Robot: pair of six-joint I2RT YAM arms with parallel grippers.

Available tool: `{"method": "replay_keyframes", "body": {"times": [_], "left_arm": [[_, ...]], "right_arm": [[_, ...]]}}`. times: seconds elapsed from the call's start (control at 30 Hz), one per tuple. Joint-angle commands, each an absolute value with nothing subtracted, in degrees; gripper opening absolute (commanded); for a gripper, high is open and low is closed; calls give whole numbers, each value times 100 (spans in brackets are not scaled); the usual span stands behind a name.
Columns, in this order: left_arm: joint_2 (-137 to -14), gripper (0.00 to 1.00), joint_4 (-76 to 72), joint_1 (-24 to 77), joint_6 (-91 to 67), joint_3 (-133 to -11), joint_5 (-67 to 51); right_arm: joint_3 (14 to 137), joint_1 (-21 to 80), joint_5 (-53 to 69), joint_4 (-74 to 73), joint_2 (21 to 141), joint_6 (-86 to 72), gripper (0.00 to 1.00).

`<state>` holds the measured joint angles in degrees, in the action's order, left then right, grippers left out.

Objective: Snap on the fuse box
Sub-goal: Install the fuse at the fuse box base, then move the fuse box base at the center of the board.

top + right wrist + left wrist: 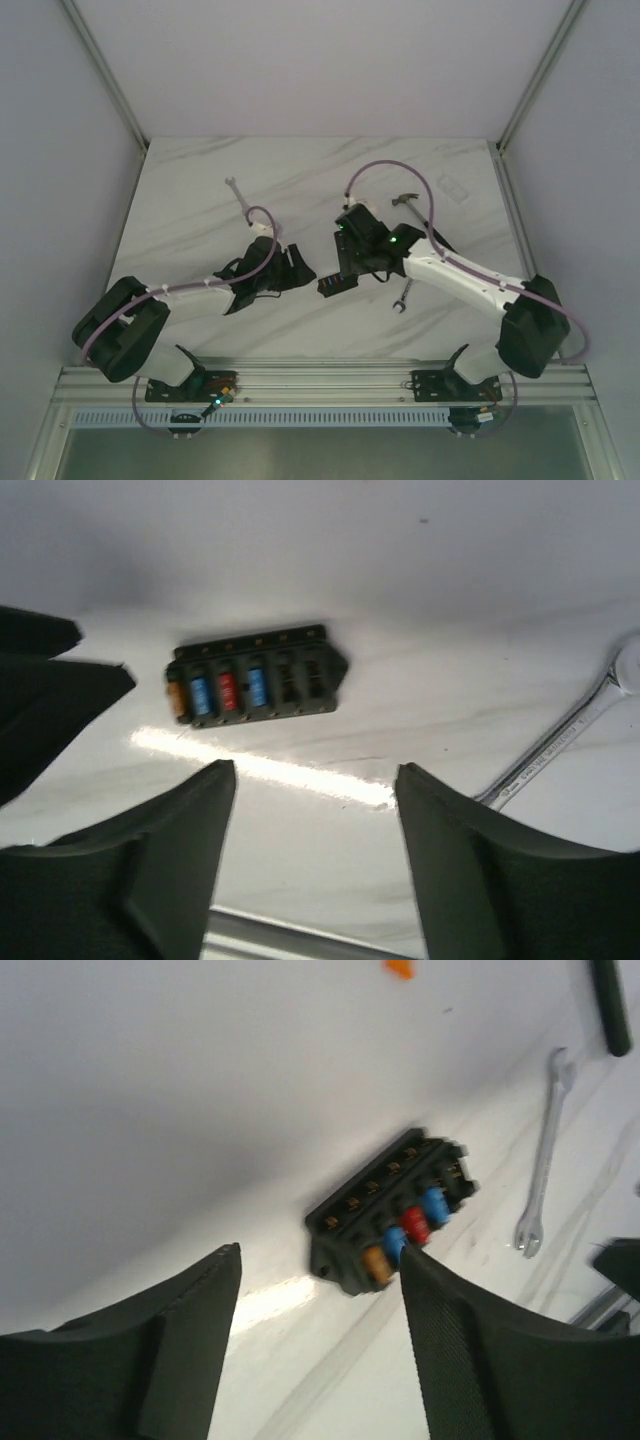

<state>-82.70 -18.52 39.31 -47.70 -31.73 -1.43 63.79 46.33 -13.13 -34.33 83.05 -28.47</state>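
Note:
The fuse box [336, 284] is a small black block lying flat on the marble table [200, 190] between my two grippers. Its row of orange, blue and red fuses faces up [255, 675], and the slots at one end are bare. My left gripper [320, 1255] stands open just short of the fuse box [390, 1210], with its right finger [450, 1330] close to the fused end. My right gripper [315, 770] is open too and hovers near the box with nothing between its fingers. In the top view the left gripper [300, 272] and right gripper [350, 268] flank the box.
One wrench [403, 297] lies right of the box, also seen as the wrench [545, 1160] and the wrench [560, 740]. Another wrench [238, 195] lies at back left, and a hammer [405, 200] and a clear plastic piece [455, 190] at back right. A tiny orange piece [398, 968] lies loose.

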Motion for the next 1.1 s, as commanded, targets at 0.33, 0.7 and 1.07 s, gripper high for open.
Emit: {"method": "replay_keyframes", "body": {"times": [0.33,0.7,1.07], "left_arm": [[-9517,86,-439,5115,-2065,-5349,100],[-10058,79,-8,5389,-1294,-5708,699],[-9587,61,43,5387,-796,-5093,817]], "right_arm": [[4458,3200,-1212,-2200,6702,-3336,93],[4061,2881,-1012,-1991,6506,-3311,100],[4126,2896,-695,-1671,6925,-3075,100]]}}
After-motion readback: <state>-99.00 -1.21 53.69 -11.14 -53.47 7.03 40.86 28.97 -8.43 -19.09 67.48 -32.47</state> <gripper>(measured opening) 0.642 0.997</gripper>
